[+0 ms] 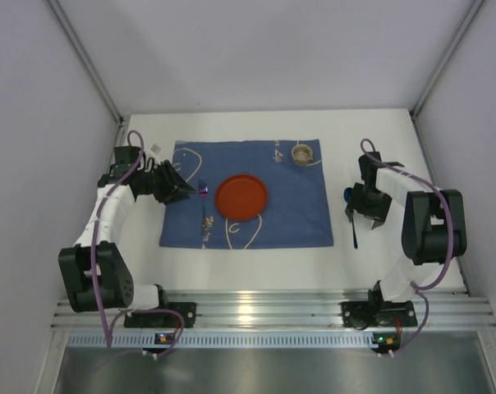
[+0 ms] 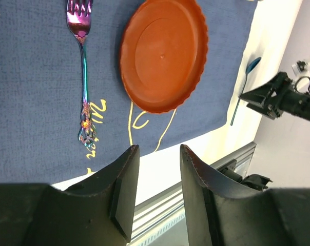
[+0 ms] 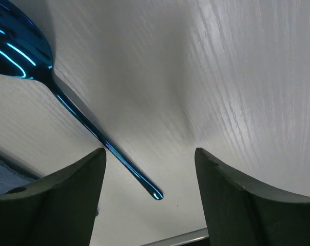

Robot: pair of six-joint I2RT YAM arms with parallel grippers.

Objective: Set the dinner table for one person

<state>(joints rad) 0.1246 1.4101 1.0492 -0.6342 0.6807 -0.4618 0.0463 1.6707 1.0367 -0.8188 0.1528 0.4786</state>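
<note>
The white dinner table (image 1: 388,139) carries a blue patterned mat (image 1: 289,209). On the mat lie a red plate (image 1: 241,196) and, to its left, an iridescent fork (image 1: 203,205). A blue spoon (image 1: 355,234) lies on the bare table right of the mat. My left gripper (image 1: 185,192) is open and empty, just left of the fork. The left wrist view shows the gripper (image 2: 159,148), fork (image 2: 84,66), plate (image 2: 162,54) and spoon (image 2: 242,87). My right gripper (image 1: 367,215) is open, low over the spoon. Its handle (image 3: 93,130) lies on the table between the open fingers (image 3: 150,151), untouched.
A small cream cup (image 1: 302,153) stands at the mat's far right corner. A small white part sits on my left arm. An aluminium rail (image 1: 256,308) runs along the near edge. Grey walls close in both sides and the back.
</note>
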